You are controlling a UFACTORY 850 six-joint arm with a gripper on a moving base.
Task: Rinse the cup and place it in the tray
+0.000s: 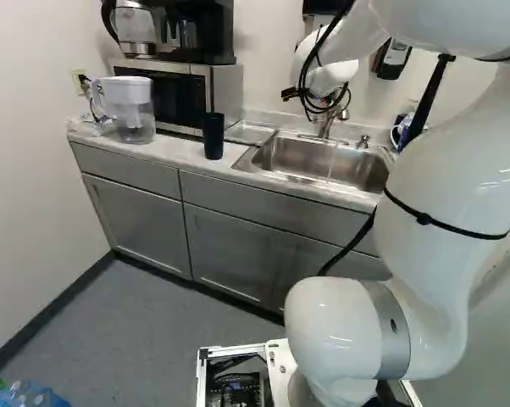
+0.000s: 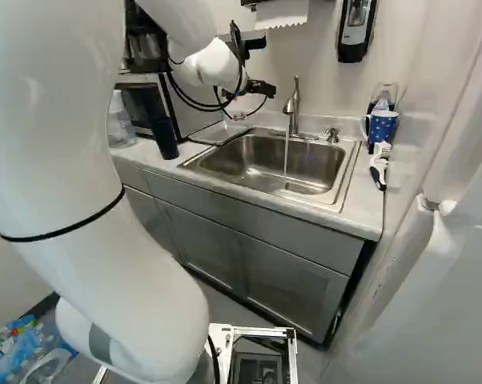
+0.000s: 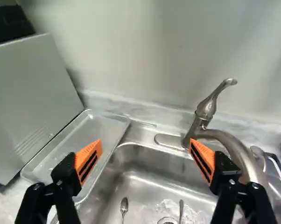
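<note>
My gripper (image 2: 253, 102) hangs over the back of the sink (image 2: 257, 178), near the faucet (image 2: 292, 108). In the wrist view the gripper (image 3: 145, 151) stands wide open with nothing between its orange pads. A tall dark cup (image 1: 213, 136) stands upright on the counter, left of the sink and well away from the fingers; the wrist view does not show it. The shallow metal tray (image 3: 87, 140) lies between microwave and sink, partly behind one finger. A thin stream of water (image 2: 286, 160) falls from the faucet into the sink.
A microwave (image 1: 174, 93) and a water pitcher (image 1: 130, 110) stand left of the cup. Right of the sink are a dotted blue mug (image 2: 381, 128) and a white brush (image 2: 379, 168). Spoons (image 3: 124, 206) lie in the sink. Bottles (image 2: 25, 352) stand on the floor.
</note>
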